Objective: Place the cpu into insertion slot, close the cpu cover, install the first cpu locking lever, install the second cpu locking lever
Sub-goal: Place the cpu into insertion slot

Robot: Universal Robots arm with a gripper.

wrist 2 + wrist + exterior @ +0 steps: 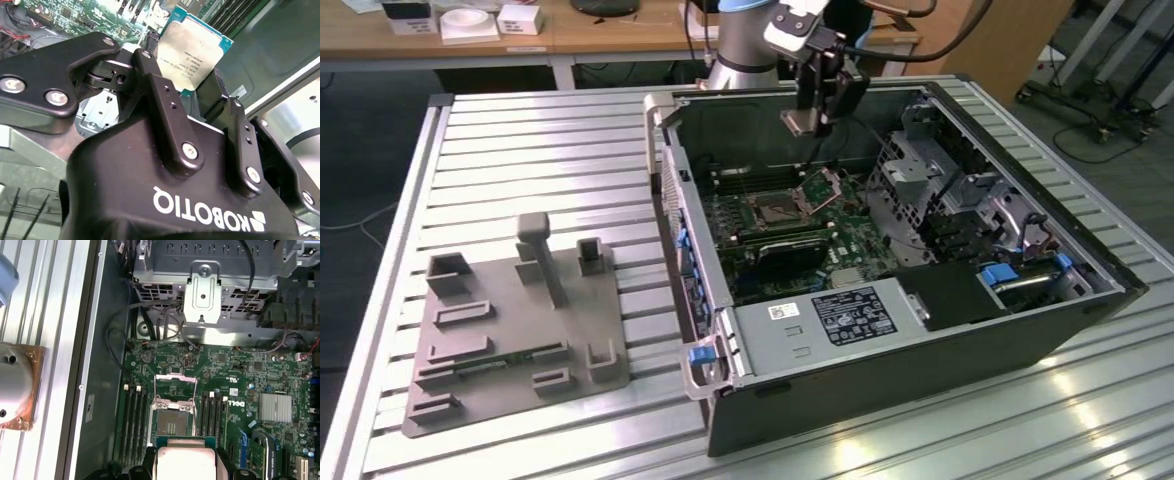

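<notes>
Plainly, the gripper is clamped narrow on the cpu, gripping its edges. One cpu corner is hidden behind the fingers.

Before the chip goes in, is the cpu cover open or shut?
Open: in the first wrist view the cpu cover is raised off the insertion slot, its centre exposed. The end effector holds the cpu.

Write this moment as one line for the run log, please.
gripper: shut on the cpu | place: above the motherboard | insertion slot: empty | cpu cover: raised open | cpu: not yet seated
</notes>
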